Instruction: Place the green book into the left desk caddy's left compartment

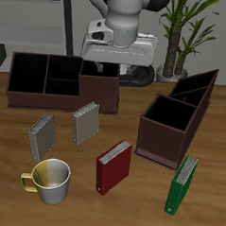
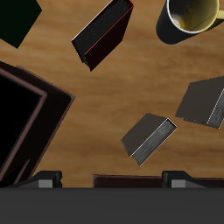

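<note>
Green book [image 1: 182, 185] is standing near table's front edge, just in front of the diagonal desk caddy [image 1: 178, 117]; red book [image 1: 113, 166] & mug [image 1: 50, 180] sitting alongside. Gripper [image 1: 116, 51] is hovering far back, holding nothing; can't tell how open.

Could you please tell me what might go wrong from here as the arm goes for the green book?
1. The green book stands thin and upright near the table's front edge, so a misaligned grasp could topple it.
2. The red book stands close by and could be knocked or mistakenly grabbed.
3. The diagonal caddy lies between arm and book; a low approach might clip its wall.
</note>
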